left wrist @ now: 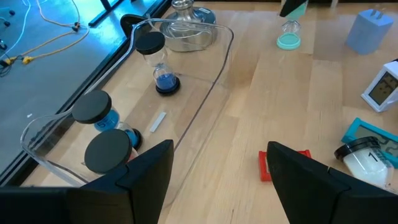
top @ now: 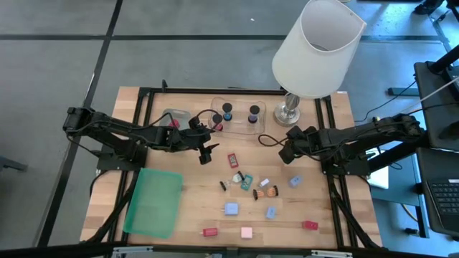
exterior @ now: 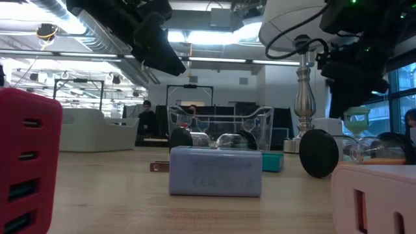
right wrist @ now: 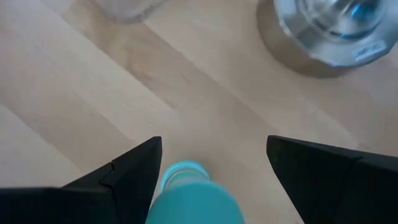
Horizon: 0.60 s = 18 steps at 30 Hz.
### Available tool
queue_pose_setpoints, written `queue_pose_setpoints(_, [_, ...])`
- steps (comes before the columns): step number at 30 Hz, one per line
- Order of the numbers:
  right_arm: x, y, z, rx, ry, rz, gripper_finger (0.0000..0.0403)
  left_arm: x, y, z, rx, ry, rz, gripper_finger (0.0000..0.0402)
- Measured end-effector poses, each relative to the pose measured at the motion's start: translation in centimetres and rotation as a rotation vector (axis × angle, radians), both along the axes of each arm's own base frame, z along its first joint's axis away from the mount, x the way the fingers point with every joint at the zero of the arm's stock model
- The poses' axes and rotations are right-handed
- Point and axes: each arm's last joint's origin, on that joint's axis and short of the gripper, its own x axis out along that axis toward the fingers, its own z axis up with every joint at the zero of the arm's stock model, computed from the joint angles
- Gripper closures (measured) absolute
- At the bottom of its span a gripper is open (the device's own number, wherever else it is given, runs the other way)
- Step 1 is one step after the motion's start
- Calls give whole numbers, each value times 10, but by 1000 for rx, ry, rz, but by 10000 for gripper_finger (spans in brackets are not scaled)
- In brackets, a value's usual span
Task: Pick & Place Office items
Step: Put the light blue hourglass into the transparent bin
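My left gripper (top: 205, 149) (left wrist: 221, 146) hangs open above the table beside the clear tray (left wrist: 205, 93), which holds dark-capped hourglass pieces (left wrist: 163, 62). A red piece (left wrist: 265, 167) lies on the wood just ahead of one finger. My right gripper (top: 288, 152) (right wrist: 212, 140) is open, pointing steeply down near the lamp base (top: 289, 111). A small teal hourglass (right wrist: 185, 186) (left wrist: 288, 34) stands upright on the table between its fingers. More office items (top: 247, 183) lie scattered on the near half of the table. My right gripper comes from above over the teal hourglass's top (right wrist: 180, 177), which shows between the open fingers, close to one of them. Whether a finger touches it, I cannot tell. The hourglass stands upright on the table.
The big white-shaded lamp (top: 315, 50) stands at the far right, its base close to my right gripper. An open green bin (top: 153, 202) lies near left. Blue (top: 231, 208), red (top: 310, 225) and pink (top: 247, 232) blocks lie toward the near edge.
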Motion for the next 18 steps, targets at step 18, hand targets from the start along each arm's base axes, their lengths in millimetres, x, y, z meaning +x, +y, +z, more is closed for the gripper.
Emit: queue_pose_setpoints(18, [0, 4, -1, 160, -8, -30, 110, 0, 0, 0, -6, -3, 5, 146])
